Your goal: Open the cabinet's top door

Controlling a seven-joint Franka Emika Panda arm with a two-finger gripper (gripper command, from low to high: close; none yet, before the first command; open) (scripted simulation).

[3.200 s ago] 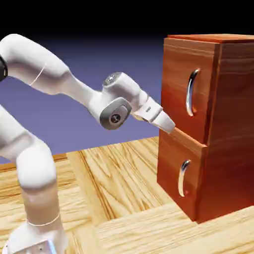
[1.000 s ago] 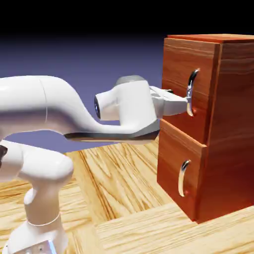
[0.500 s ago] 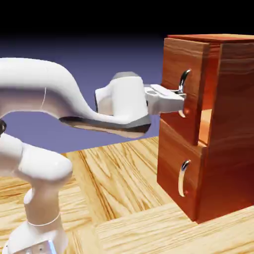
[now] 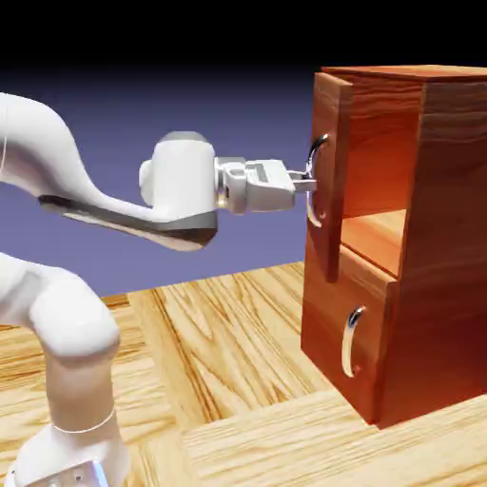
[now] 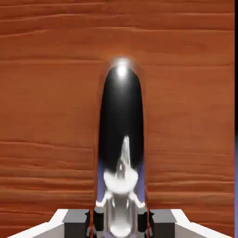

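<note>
The reddish-brown cabinet [image 4: 447, 238] stands at the exterior view's right. Its top door [image 4: 330, 181] is swung well outward to the left, showing the hollow inside and the shelf floor. My gripper [image 4: 306, 178] reaches in level from the left and is shut on the top door's curved silver handle [image 4: 317, 176]. In the hand view the same handle [image 5: 121, 139] rises as a dark glossy bar between my fingers [image 5: 74, 221], with the door's wood grain [image 5: 46, 93] filling the picture behind it.
Below the top door, the shorter lower panel [image 4: 342, 333] is closed, with its small silver handle [image 4: 352, 340]. The cabinet rests on a light wooden table [image 4: 228, 380]. My white arm [image 4: 95, 200] spans the exterior view's left half.
My gripper closed on the handle and pulled it toward the exterior view's left. The top door swung from closed to widely ajar, and the arm drew back with it.
</note>
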